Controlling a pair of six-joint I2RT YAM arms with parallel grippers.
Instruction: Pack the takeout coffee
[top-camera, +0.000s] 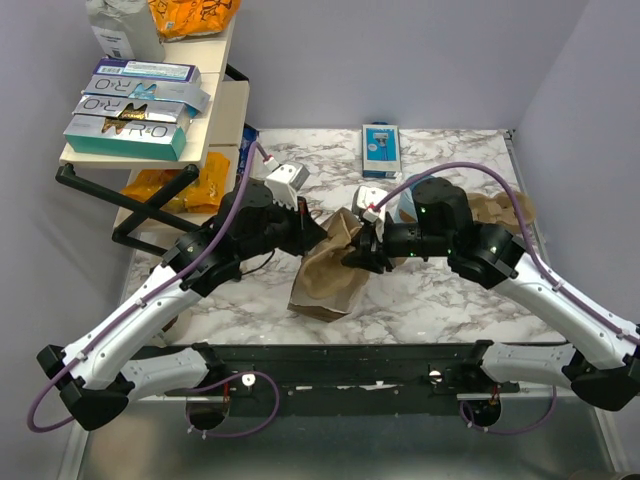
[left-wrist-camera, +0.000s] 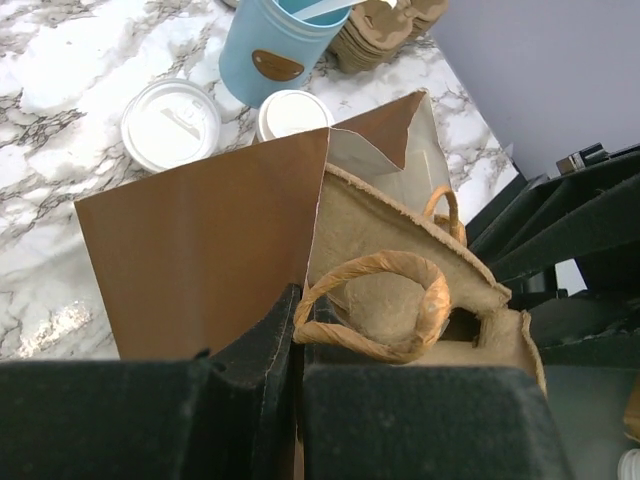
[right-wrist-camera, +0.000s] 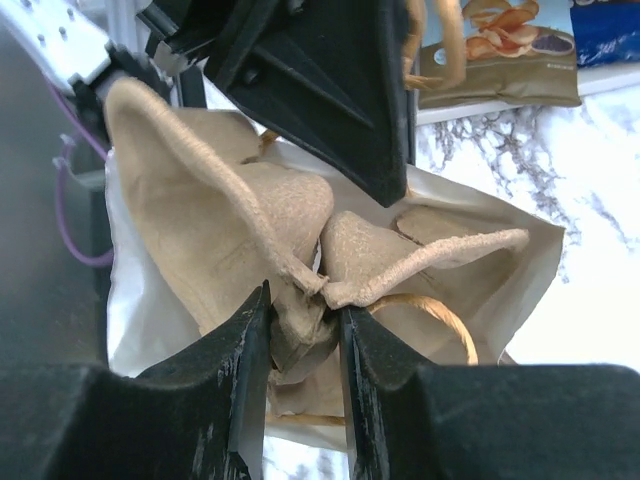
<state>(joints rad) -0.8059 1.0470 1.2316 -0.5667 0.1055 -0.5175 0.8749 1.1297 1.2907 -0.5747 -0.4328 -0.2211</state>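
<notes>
Blue mug (left-wrist-camera: 275, 50) just beyond bag (left-wrist-camera: 200, 250)

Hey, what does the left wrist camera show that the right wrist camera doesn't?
Only the left wrist: the light-blue mug, a white lid, a second round white top beside it, and stacked pulp carriers. Only the right wrist: a snack packet and a purple cable. Both: the marble table and the brown paper bag, its rim pinched by the left gripper and a pulp carrier inside it by the right gripper.
</notes>
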